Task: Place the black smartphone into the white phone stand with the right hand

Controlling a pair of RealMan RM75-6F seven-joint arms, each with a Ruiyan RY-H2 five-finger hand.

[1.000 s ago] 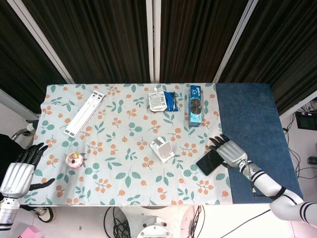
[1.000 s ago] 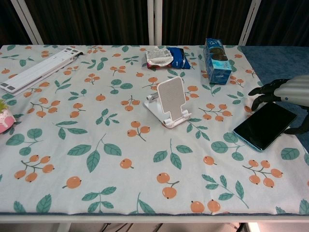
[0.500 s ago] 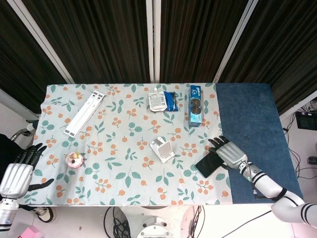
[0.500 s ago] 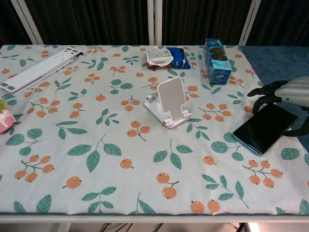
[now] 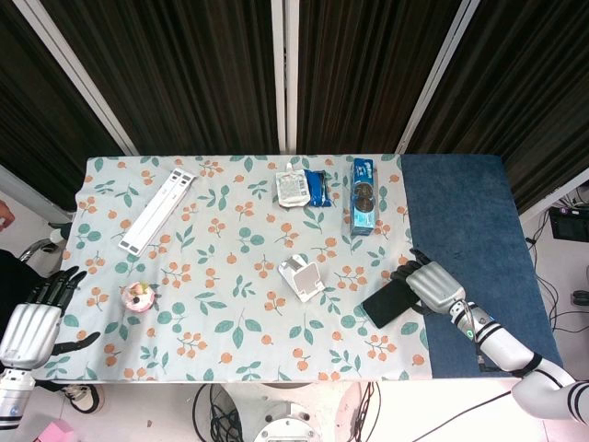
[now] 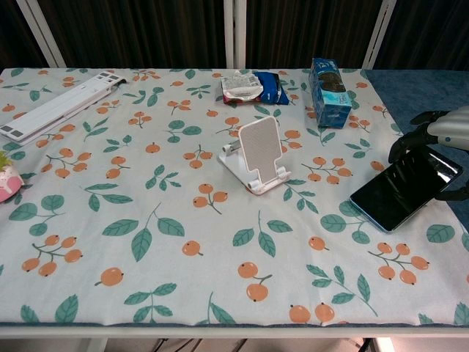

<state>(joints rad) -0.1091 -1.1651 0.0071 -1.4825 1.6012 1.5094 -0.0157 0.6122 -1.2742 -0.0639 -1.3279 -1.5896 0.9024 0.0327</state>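
The black smartphone is at the right side of the floral tablecloth, screen up, its right end raised a little off the cloth. My right hand grips it at that end, fingers curled over the far edge and thumb at the near edge. The white phone stand stands empty near the table's middle, left of the phone. My left hand hangs off the table's left edge, fingers spread, holding nothing.
A blue snack box and snack packets lie at the back. A long white bar lies at the back left. A small pink object sits at the left. Blue cloth covers the table's right end.
My right hand has closed on the phone's right end and tipped that end up off the cloth. The phone has shifted slightly left. The left hand has not moved.
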